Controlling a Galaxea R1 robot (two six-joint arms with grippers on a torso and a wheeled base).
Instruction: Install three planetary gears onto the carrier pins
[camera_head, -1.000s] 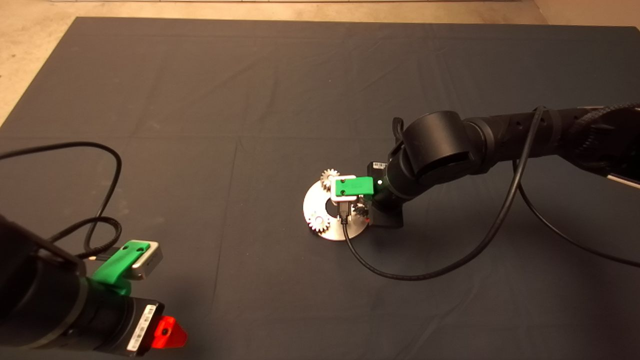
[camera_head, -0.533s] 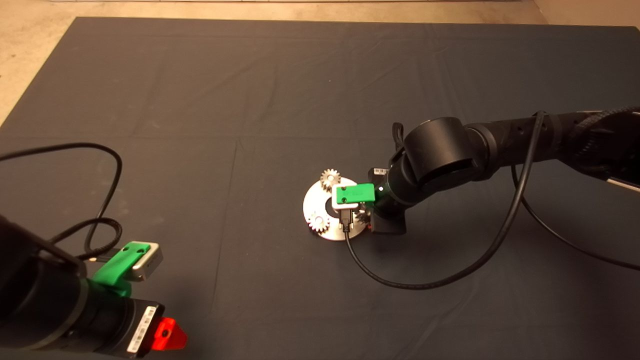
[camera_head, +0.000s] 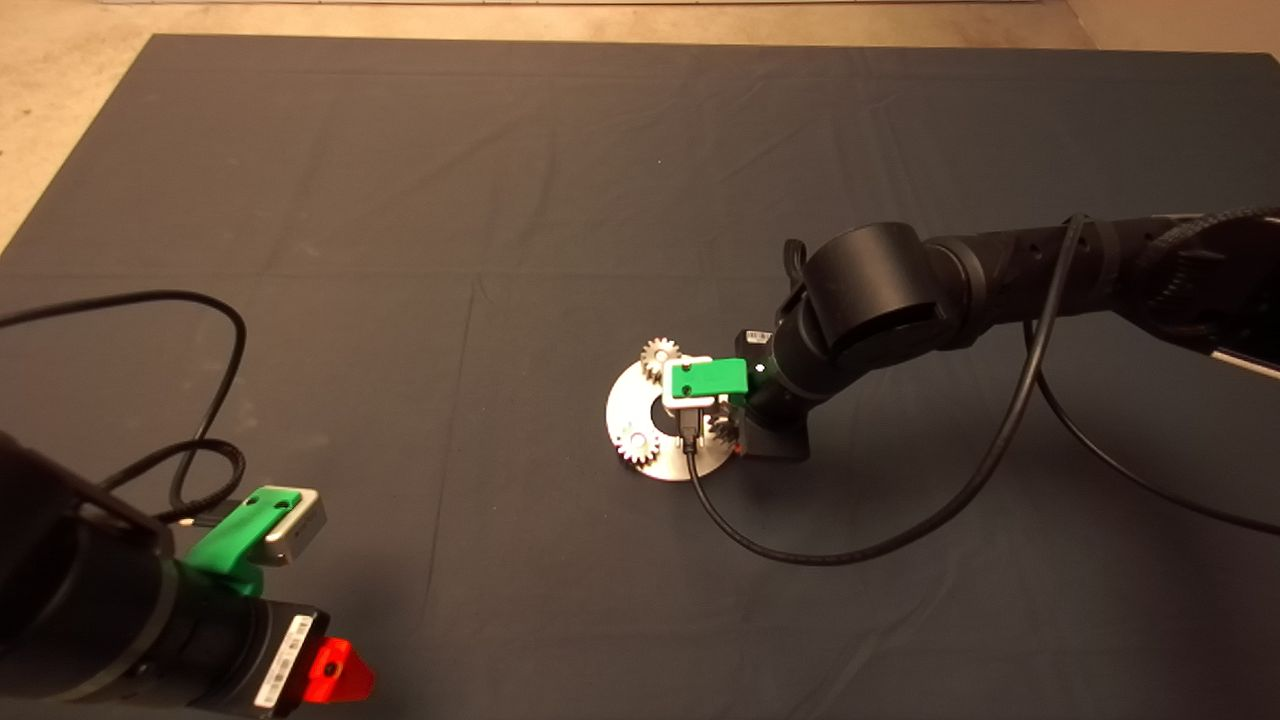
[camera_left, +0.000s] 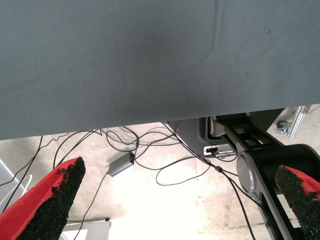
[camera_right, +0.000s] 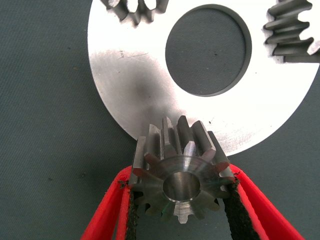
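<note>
The shiny ring-shaped disc (camera_head: 650, 405) lies mid-mat. One planetary gear (camera_head: 659, 353) sits at its far edge and a second gear (camera_head: 637, 443) at its near left. My right gripper (camera_head: 727, 436) is low over the disc's right edge, shut on the third gear (camera_right: 181, 182). That gear stands upright between the black pads (camera_right: 231, 202), over the rim of the disc (camera_right: 135, 90). The other two gears (camera_right: 134, 9) (camera_right: 295, 35) show across the centre hole. The carrier pins are hidden by the gears. My left gripper (camera_head: 335, 672) is parked open at the lower left.
The right arm's black cable (camera_head: 850, 545) loops over the mat in front of the disc. The left arm's cable (camera_head: 215, 390) curls at the left. In the left wrist view the mat edge (camera_left: 150, 122) shows, with floor cables (camera_left: 165, 165) beyond.
My right gripper dipped slightly toward the near side and came back, still holding the gear at the disc's right edge. The left arm has not moved.
</note>
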